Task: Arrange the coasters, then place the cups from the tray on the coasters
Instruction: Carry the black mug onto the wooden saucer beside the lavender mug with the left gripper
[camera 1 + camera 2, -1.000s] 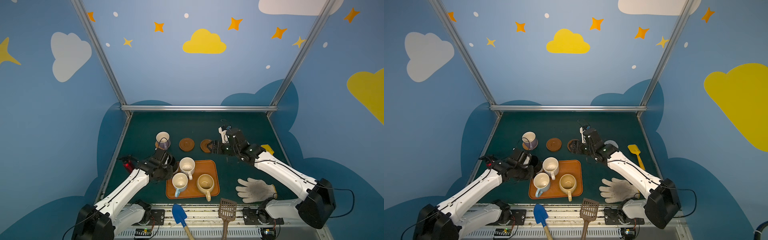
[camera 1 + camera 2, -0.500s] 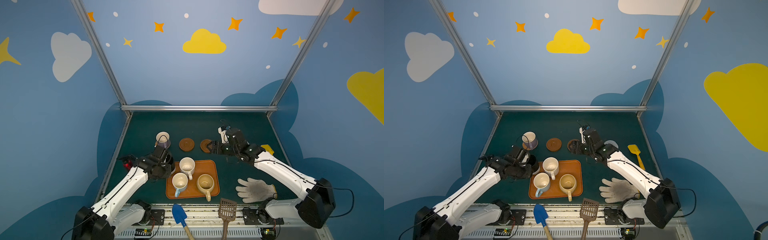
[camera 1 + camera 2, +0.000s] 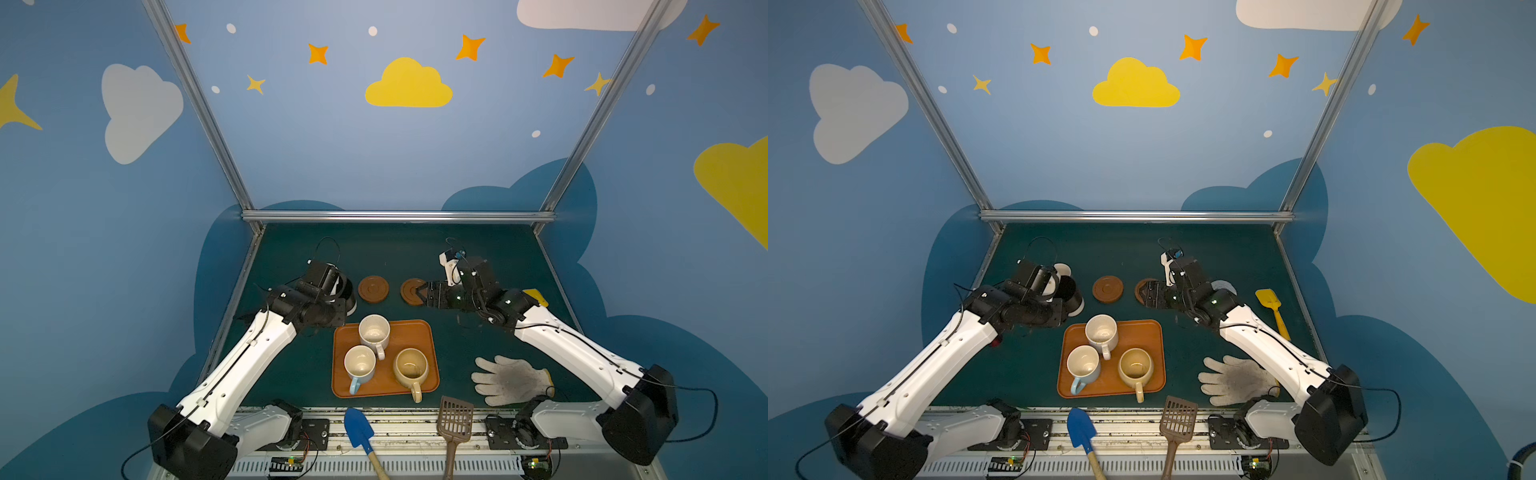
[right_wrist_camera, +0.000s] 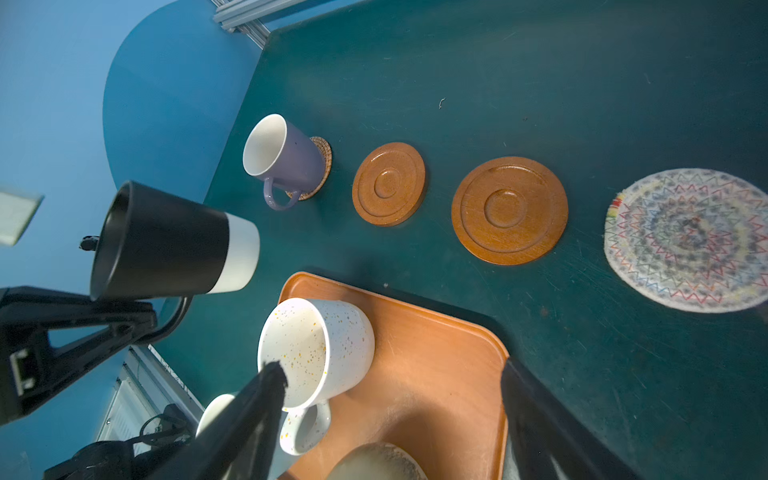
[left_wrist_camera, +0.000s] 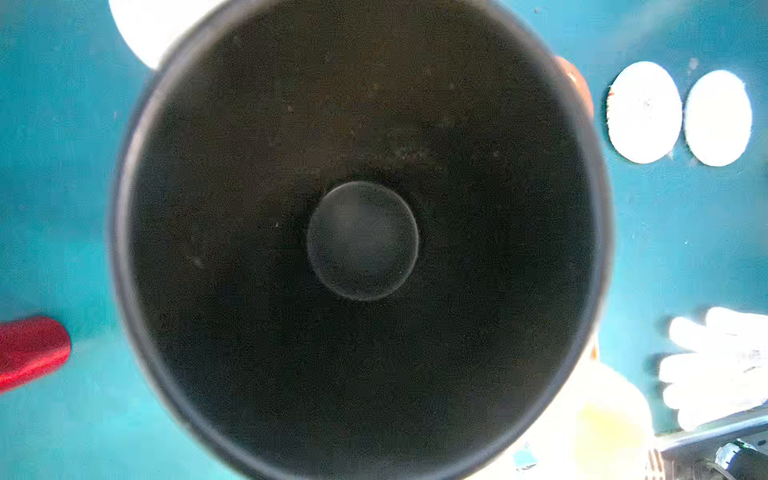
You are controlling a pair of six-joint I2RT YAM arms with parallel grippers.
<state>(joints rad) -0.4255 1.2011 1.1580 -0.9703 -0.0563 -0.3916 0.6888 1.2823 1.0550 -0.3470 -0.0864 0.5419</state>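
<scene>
**Black mug in the air above a green table, three mugs on the tray**

The work surface is a dark teal-green mat [image 3: 390, 253], scuffed and marked with fine scratches in the right wrist view. Blue walls painted with white and yellow clouds and orange stars close it in on three sides, joined by bare aluminium posts and a rail along the back edge. A metal rail with the arm bases runs along the front.

The left gripper [image 4: 124, 320] is clamped on the handle of the black mug [image 4: 166, 241], which hangs tilted above the mat, clear of it, near the tray's far left corner. The left wrist view looks straight down into its dark inside. The right gripper [image 4: 390, 399] stands wide apart and holds nothing; it hovers high above the mat, by the tray's far right corner.

On the tray stand the speckled mug [image 3: 374, 330], the blue mug [image 3: 359, 365] and the tan mug [image 3: 410, 365]. The lavender mug [image 4: 282, 160] sits on the rattan coaster [image 4: 322, 166] at the left end of a row. Next in the row lie two wooden coasters [image 4: 388, 185] [image 4: 509, 210], both bare, then a rope coaster [image 4: 685, 239] with coloured stitching.

A glove [image 3: 511, 378] lies right of the tray. A blue scoop [image 3: 359, 432] and a brown slotted scoop [image 3: 455, 419] rest on the front rail, and a yellow scoop [image 3: 1273, 307] lies by the right wall.
</scene>
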